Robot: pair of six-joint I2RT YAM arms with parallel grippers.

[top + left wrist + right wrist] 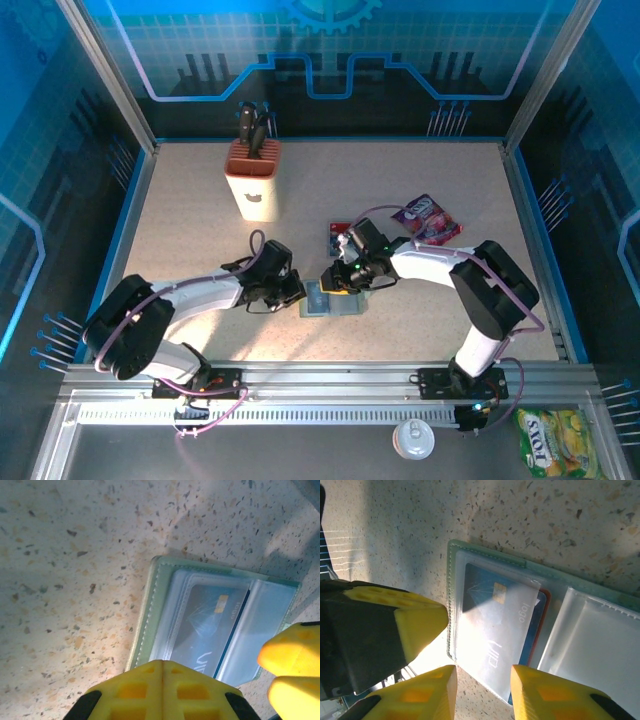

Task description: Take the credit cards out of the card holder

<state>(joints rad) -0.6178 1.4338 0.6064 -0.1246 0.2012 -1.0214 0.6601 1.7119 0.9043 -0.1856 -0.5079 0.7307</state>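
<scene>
The card holder [330,302] lies open and flat on the speckled table, its grey-green rim [150,615] [485,555] showing in both wrist views. A blue credit card [485,597] [210,622] sits inside its clear pocket, with a red-edged one peeking from under it. Another blue and red card [337,238] lies loose on the table behind. My left gripper [298,290] [162,667] is shut, its tip at the holder's left edge. My right gripper [338,277] [482,690] is open, its fingers straddling the pocket's near edge.
A tan knife block [253,180] stands at the back left. A purple snack packet [428,218] lies right of the loose card. A white cup [413,438] and a yellow packet [556,440] sit off the table beyond its front rail.
</scene>
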